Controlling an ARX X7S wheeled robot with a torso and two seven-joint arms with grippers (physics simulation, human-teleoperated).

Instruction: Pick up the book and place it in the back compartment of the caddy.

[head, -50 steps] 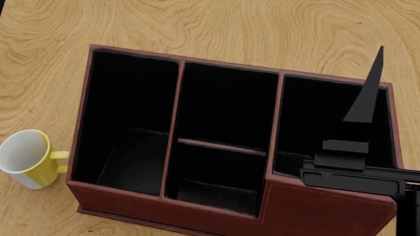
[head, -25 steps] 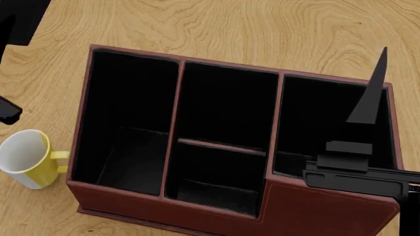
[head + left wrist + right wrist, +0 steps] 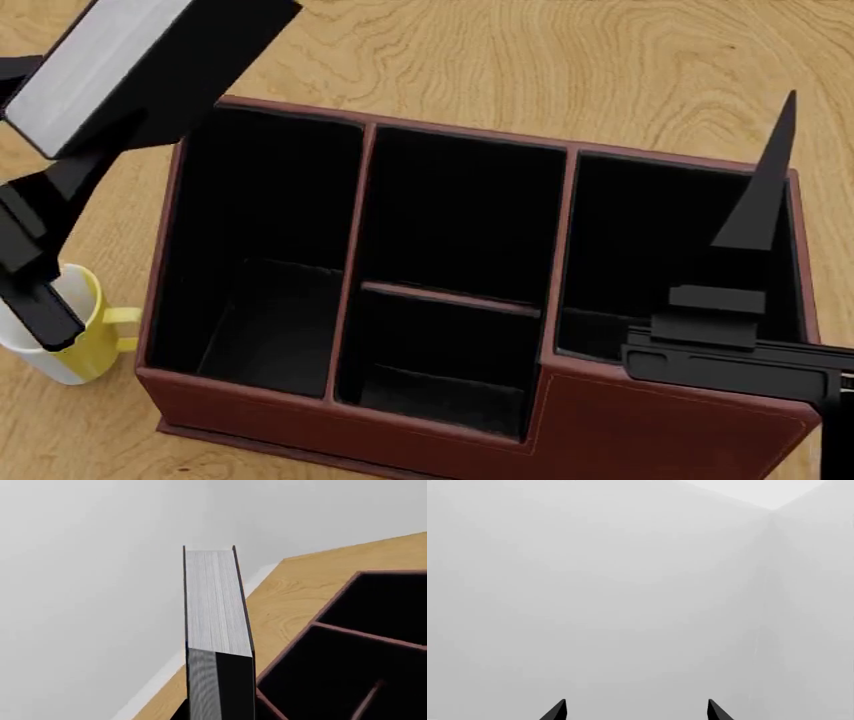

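Observation:
The black book (image 3: 147,60) with white page edges is tilted in the air over the far left corner of the reddish-brown caddy (image 3: 667,430). My left gripper (image 3: 91,140) is shut on the book's lower end; in the left wrist view the book (image 3: 217,630) stretches away from the camera, beside the caddy (image 3: 313,625), and hides the fingers. The smallest cell (image 3: 447,365) is the near section of the middle column, in front of a low divider, and holds nothing. My right gripper (image 3: 635,710) is open and empty, pointing up over the caddy's right cell (image 3: 761,200).
A yellow mug (image 3: 94,340) with a white inside stands on the wooden table (image 3: 534,60) left of the caddy, partly behind my left arm (image 3: 34,270). My right arm (image 3: 734,360) lies over the caddy's near right corner. Plain grey walls fill the right wrist view.
My left arm has swung in from the upper left with the book, now over the caddy's far left corner. The right gripper has drifted slightly right.

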